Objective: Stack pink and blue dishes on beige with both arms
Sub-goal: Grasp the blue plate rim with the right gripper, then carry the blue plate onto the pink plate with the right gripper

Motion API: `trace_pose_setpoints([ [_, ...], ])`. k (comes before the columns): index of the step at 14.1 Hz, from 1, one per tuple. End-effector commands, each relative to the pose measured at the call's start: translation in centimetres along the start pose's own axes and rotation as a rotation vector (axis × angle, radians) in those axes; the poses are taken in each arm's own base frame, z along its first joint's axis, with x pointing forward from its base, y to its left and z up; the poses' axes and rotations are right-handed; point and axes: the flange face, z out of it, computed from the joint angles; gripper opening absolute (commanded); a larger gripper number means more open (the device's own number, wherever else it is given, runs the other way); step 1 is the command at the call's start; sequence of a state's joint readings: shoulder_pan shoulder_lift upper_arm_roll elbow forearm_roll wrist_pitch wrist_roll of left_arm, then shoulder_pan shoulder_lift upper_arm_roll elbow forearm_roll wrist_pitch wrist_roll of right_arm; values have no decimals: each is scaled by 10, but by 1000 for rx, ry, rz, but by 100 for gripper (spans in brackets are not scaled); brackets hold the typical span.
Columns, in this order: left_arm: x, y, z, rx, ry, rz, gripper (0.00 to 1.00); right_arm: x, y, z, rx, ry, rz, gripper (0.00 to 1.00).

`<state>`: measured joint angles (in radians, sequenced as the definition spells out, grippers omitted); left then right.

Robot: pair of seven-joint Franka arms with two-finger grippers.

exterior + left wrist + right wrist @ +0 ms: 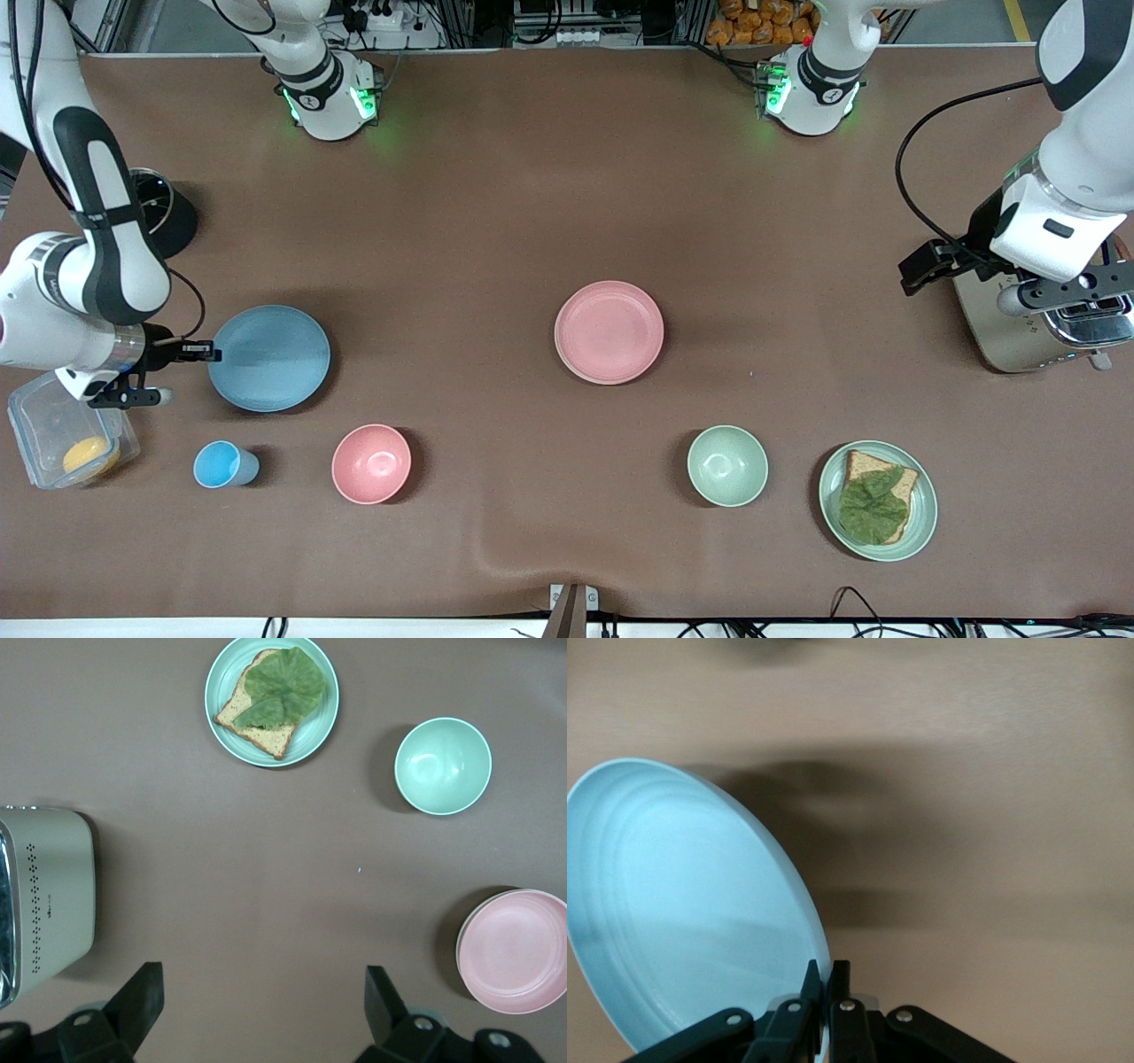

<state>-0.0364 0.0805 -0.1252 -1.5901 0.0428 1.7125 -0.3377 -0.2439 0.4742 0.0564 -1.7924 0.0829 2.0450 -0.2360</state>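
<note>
My right gripper [213,353] is shut on the rim of the light blue plate [268,358] at the right arm's end of the table. In the right wrist view the blue plate [682,904] tilts up from the brown table, its edge pinched by the right gripper [827,970]. The pale pink plate [609,331] lies flat mid-table; a thin cream edge [459,948] under it looks like the beige plate, otherwise hidden. My left gripper [261,992] hangs open over bare table beside the toaster, holding nothing, with the pink plate [518,950] off to one side.
A metal toaster [1036,341] stands at the left arm's end. Nearer the front camera sit a green plate with toast and a leaf [921,523], a green bowl [727,465], a deep pink bowl [371,463], a small blue cup [221,464] and a clear container [40,425].
</note>
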Motion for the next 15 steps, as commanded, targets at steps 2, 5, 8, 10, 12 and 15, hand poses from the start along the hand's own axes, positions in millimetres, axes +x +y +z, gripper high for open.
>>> trace_pose_setpoints([
  [2, -4, -4, -16, -17, 13, 20, 100, 1, -93, -37, 141, -39, 110, 0],
  [5, -10, -8, -22, -8, -2, 44, 100, 8, -195, -37, 275, -51, 222, 0],
  [8, -12, -13, -21, -3, -26, 70, 100, 6, -287, -20, 310, -42, 347, 0],
  [10, -15, -11, -22, -5, -44, 76, 100, -1, -350, 7, 324, -47, 456, 0],
  [12, -18, -9, -19, 3, -67, 82, 100, -14, -402, 28, 315, -46, 528, 0],
  [15, -19, -8, -16, 6, -79, 89, 100, -36, -468, 65, 315, -18, 591, 0],
])
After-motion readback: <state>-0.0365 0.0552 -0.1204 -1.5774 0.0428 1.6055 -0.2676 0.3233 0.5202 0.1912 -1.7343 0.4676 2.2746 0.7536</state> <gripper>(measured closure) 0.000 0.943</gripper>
